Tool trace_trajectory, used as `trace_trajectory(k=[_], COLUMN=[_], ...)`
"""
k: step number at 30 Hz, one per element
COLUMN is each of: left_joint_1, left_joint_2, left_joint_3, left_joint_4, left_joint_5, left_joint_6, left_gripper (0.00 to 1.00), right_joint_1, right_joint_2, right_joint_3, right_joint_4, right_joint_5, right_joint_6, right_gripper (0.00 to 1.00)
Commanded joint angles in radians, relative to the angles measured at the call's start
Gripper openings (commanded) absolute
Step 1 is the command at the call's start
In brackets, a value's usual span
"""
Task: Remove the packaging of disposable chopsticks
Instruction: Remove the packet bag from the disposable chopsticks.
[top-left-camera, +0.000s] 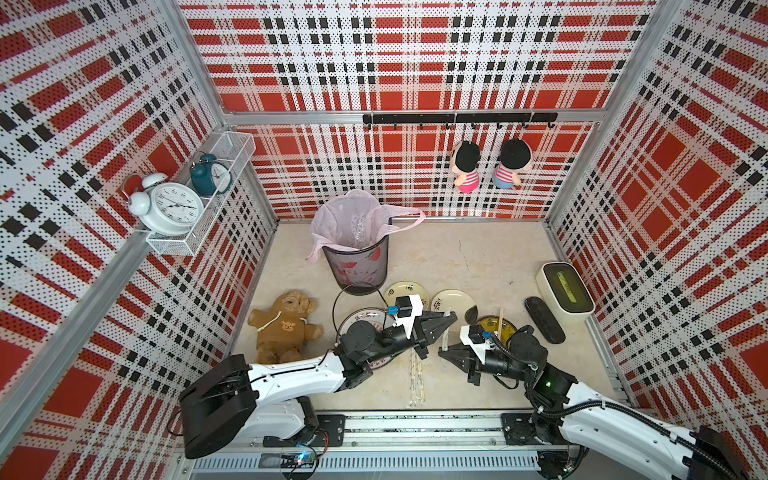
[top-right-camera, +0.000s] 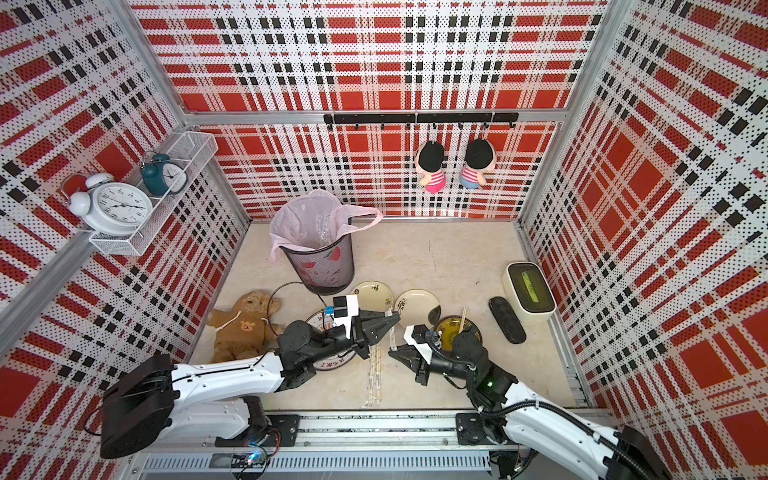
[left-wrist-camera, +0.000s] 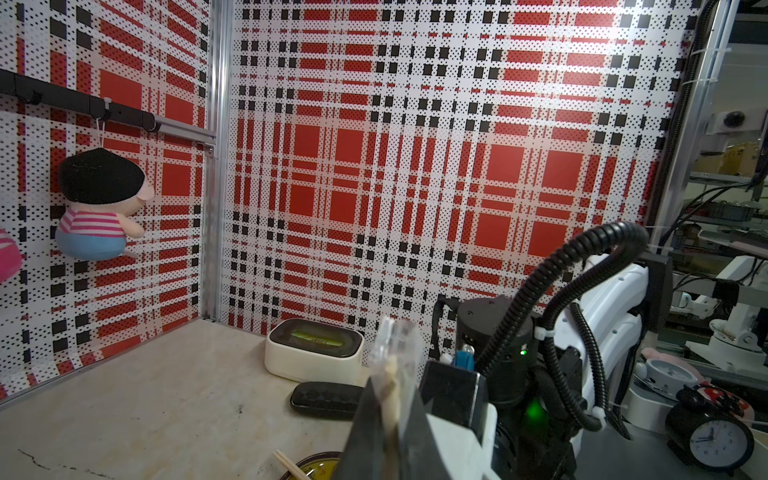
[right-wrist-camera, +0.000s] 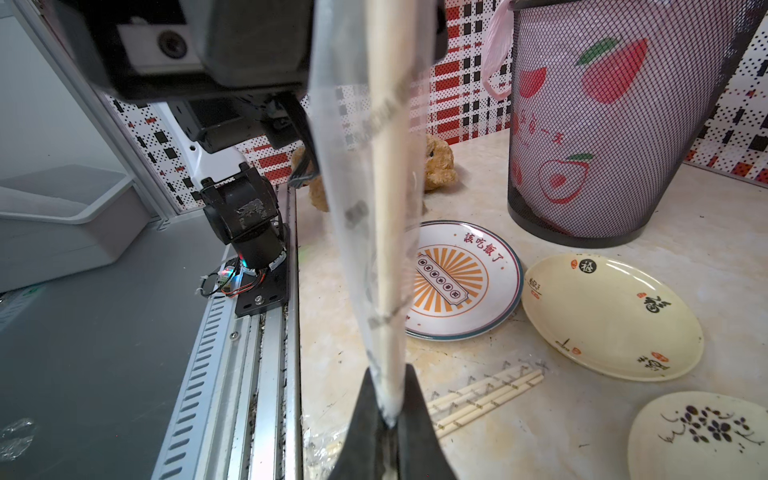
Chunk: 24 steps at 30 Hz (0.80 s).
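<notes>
Clear plastic all round them: found the disposable chopsticks (right-wrist-camera: 388, 187) lifted off the table (top-left-camera: 478, 257), sheathed in the packaging (right-wrist-camera: 353, 166) and strung between the two tools above the front middle of the tabletop. Saw the left gripper (top-left-camera: 451, 321) clamped on one end of that sleeve. In the left wrist view, made out a crumpled tip of plastic and a sliver of wood poking past its fingers (left-wrist-camera: 361, 428). Saw the right gripper (top-left-camera: 442, 353) pinched tight on the opposite end, with jaws pressed together on the plastic; could not tell about wood caught there too. Traced the sleeve in both top views as a short pale strip bridging the two tool tips. Spotted further wrapped pairs (top-left-camera: 417, 374) lying flat on the tabletop, near the held one and apart from both tools. Noted one bare pair (top-left-camera: 500, 320) resting across a dark plate (top-left-camera: 508, 329) by the right arm. Placed the mesh bin (top-left-camera: 357, 266), with its pink liner (top-left-camera: 345, 216), behind the plates (top-left-camera: 399, 289), well apart from the held sleeve.
</notes>
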Motion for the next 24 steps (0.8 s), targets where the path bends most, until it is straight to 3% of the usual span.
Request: trace_trajectory(k=[1,3,6,8,10,11,15,17,19,24], left_joint_1=[-0.011,-0.004,0.006,0.005,0.006,0.008,0.016,0.014,0.01,0.009], left_joint_2=[0.089,0.086,0.077,0.076,0.073,0.069,0.06,0.063,0.059,0.048], left_joint_3=[-0.083,-0.101,-0.118,-0.124,-0.131,-0.138,-0.143,-0.145,-0.147,-0.141], left_joint_4=[-0.289,-0.279,-0.27,-0.27,-0.265,-0.26,-0.26,-0.259,-0.258,-0.259], left_joint_5=[0.012,0.004,0.007,0.005,-0.005,-0.016,-0.019,-0.01,-0.024,-0.036], left_joint_6=[0.012,0.005,-0.001,-0.002,-0.004,-0.007,-0.008,-0.007,-0.005,-0.007], left_gripper=[0.05,0.0,0.0,0.08,0.06,0.0,0.0,0.08,0.0,0.03], right_joint_1=[0.002,0.002,0.002,0.002,0.002,0.002,0.002,0.002,0.002,0.002], right_joint_2=[-0.029,-0.029,-0.028,-0.026,-0.028,-0.028,-0.028,-0.032,-0.035,-0.033], right_joint_3=[0.152,0.158,0.159,0.162,0.162,0.162,0.164,0.158,0.159,0.148], right_joint_4=[0.351,0.344,0.34,0.334,0.329,0.325,0.301,0.298,0.281,0.262], right_joint_5=[-0.078,-0.074,-0.073,-0.064,-0.053,-0.05,-0.04,-0.024,-0.013,0.005], right_joint_6=[-0.023,-0.025,-0.025,-0.028,-0.029,-0.031,-0.038,-0.041,-0.047,-0.052], right_gripper=[0.0,0.0,0.0,0.0,0.0,0.0,0.0,0.0,0.0,0.0])
